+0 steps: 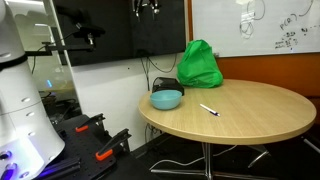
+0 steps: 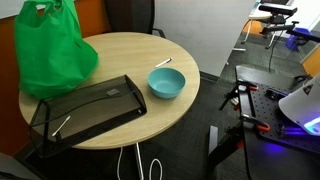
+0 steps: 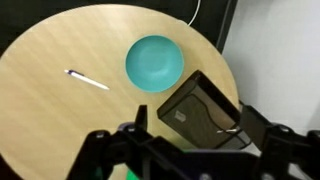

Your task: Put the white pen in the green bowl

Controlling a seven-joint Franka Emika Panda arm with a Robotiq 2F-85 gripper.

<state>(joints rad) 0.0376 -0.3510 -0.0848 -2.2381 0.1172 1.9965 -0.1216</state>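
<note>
We see the gripper (image 3: 190, 128) hanging high over the round table (image 3: 40, 120), jaws apart, nothing held. White pen (image 3: 88, 80) lies flat on the tabletop, near the green bowl (image 3: 155, 61), not touching. Black tray (image 3: 200, 110) sits just beside the bowl.
</note>
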